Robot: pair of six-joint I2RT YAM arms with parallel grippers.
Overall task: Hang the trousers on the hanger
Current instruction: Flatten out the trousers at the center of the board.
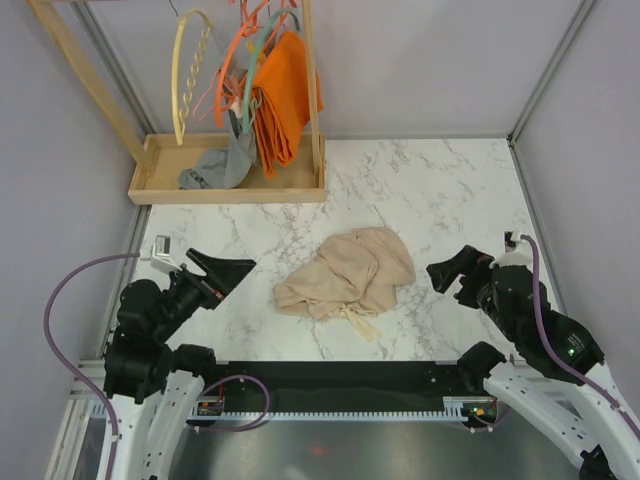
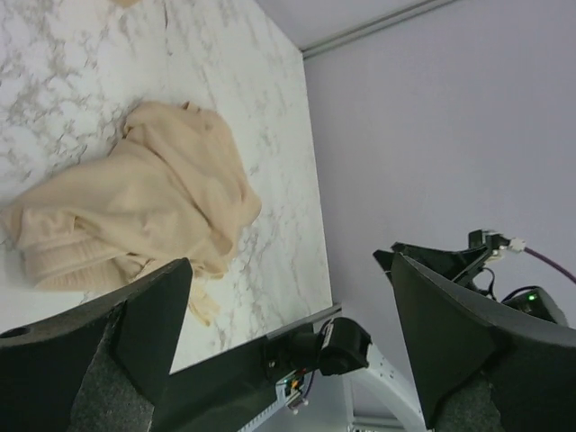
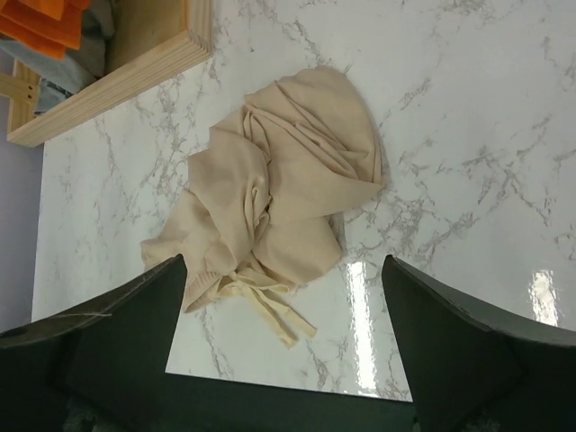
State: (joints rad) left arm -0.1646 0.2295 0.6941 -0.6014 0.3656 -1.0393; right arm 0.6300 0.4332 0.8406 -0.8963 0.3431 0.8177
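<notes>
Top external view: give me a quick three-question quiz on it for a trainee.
1. True or false: the trousers lie crumpled on the table, and neither gripper holds them.
2. Where is the hanger? A: hanging on the rack. B: lying on the table. C: in a gripper.
3. Fill in: the left gripper and right gripper are both ____.
Key: 1 true; 2 A; 3 open.
</notes>
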